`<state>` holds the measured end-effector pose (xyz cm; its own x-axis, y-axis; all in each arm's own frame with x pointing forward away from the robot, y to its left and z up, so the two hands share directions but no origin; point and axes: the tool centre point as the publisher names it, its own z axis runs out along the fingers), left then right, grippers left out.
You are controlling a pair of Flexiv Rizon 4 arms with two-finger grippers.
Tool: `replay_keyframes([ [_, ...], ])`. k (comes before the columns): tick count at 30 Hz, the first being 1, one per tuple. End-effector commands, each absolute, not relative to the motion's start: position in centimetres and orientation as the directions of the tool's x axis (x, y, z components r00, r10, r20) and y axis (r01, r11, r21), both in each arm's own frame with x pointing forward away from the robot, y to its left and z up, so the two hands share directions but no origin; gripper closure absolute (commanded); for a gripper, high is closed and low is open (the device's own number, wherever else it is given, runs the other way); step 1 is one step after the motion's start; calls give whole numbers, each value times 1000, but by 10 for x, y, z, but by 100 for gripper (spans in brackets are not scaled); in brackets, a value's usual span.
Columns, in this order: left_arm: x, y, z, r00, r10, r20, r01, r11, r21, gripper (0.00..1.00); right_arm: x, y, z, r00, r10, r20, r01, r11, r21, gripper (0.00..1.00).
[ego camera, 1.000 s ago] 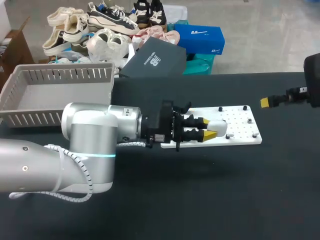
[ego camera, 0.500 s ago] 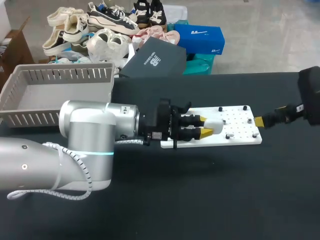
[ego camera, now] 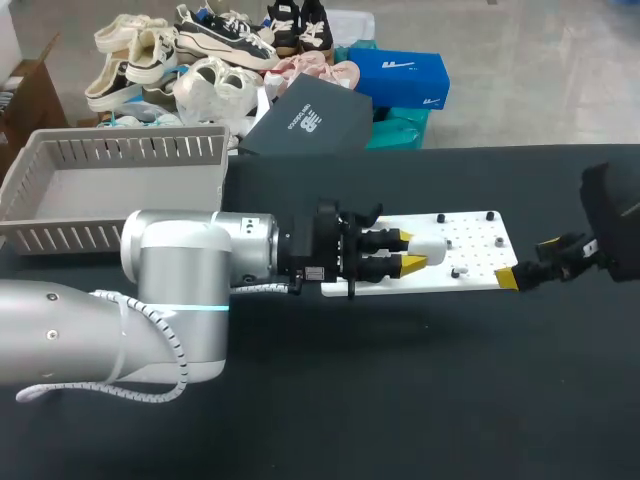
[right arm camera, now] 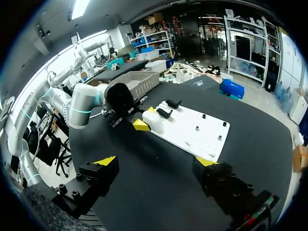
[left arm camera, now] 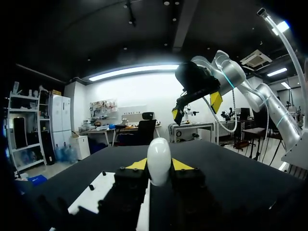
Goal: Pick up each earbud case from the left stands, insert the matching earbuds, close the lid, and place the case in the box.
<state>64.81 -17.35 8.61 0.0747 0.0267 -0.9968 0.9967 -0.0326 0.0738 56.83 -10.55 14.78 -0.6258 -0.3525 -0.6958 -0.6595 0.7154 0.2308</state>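
Note:
A white earbud case, lid closed, sits between the yellow tips of my left gripper, which is shut on it just above the white pegboard plate. In the left wrist view the case stands upright between the fingers. Black stands rise from the plate's left end. My right gripper hangs open beside the plate's front right corner, holding nothing. Seen from the right wrist, its own gripper spreads wide, with the case and the left gripper ahead of it over the plate.
A grey slatted basket stands at the table's back left, also seen beyond the left arm. Small black pegs dot the plate. Black tabletop stretches in front of the plate.
My right gripper has come in from the right to the plate's front right corner. My left gripper has stayed shut on the case, nearly in place.

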Motion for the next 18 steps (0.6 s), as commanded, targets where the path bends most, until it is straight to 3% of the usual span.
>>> replay_keyframes([
  [1,648,-174,84,78,15,-997,997,-26,78,100,566,-94,144,-627,-370,-686,-626,763,162,0],
  [18,643,-174,80,48,4,-999,997,-58,47,100,582,-73,119,-665,-385,-640,-574,811,108,0],
])
